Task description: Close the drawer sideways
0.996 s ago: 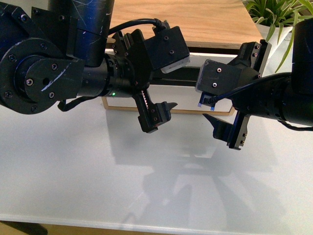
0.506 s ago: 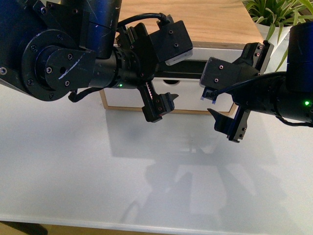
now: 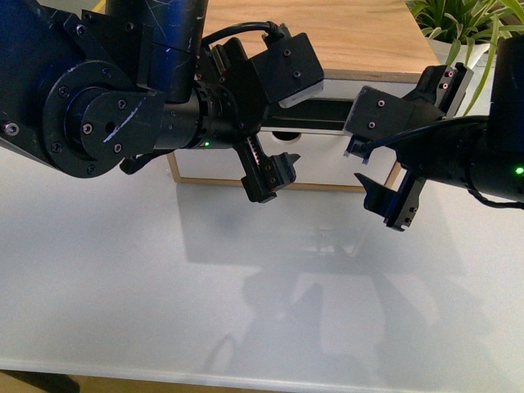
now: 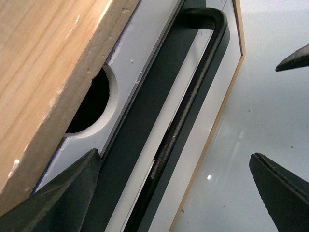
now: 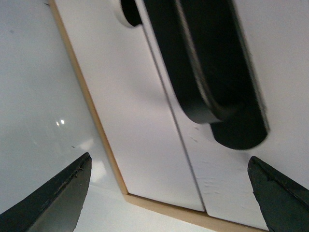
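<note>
Drawer (image 3: 381, 87) sits at the back of the table (image 3: 246, 286), under a wood top (image 3: 344, 33). Its white front faces you, and how far out it stands you cannot tell. Your left gripper (image 4: 174, 157) hangs spread wide just before the handle (image 4: 193, 96) and notch (image 4: 91, 106), holding nothing. The right gripper (image 5: 169, 158) is likewise agape and empty. Press a finger's flat side on the white panel beside the handle, not on it. Push straight and level so the drawer doesn't skew. You'll find no brand, label or writing to read.
</note>
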